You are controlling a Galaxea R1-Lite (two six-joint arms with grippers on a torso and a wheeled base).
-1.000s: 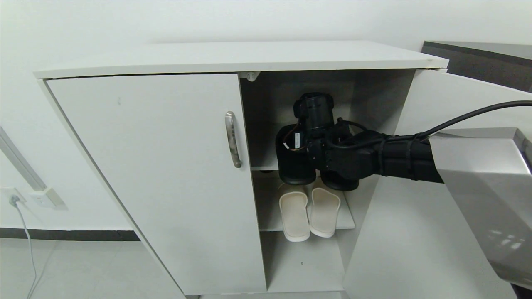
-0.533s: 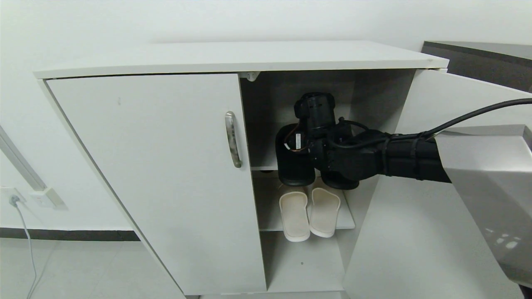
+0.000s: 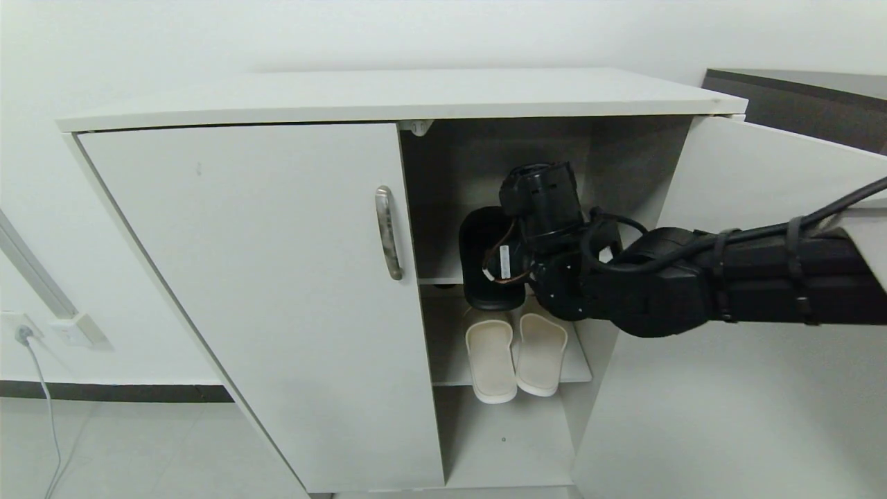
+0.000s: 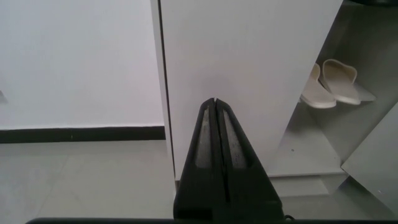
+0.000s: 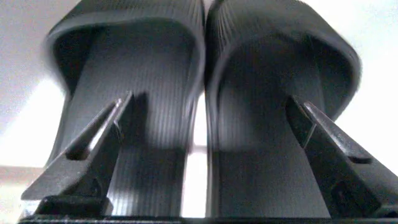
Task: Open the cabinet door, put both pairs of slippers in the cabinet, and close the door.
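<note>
Left gripper [image 4: 215, 102], low centre of its wrist view: fingers pressed together, nothing between them, aimed at the closed white left door [image 4: 249, 56]. Open white right door [image 3: 693, 388] stands at the head view's lower right. Right gripper [image 5: 210, 99]: fingers spread wide, gripping nothing, one fingertip before each of the black ribbed foam slippers [image 5: 261, 81]. These lie side by side on the upper shelf of the white cabinet [image 3: 388, 90], frame centre. Cream slippers [image 3: 516, 353] sit one shelf below. Both pairs likely light, soft and squashy; best pinched across the paired inner edges.

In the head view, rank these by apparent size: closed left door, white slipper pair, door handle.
Largest: closed left door, by far.
Next: white slipper pair.
Smallest: door handle.
All sit at roughly the same depth, so nearness barely skews the order.
</note>
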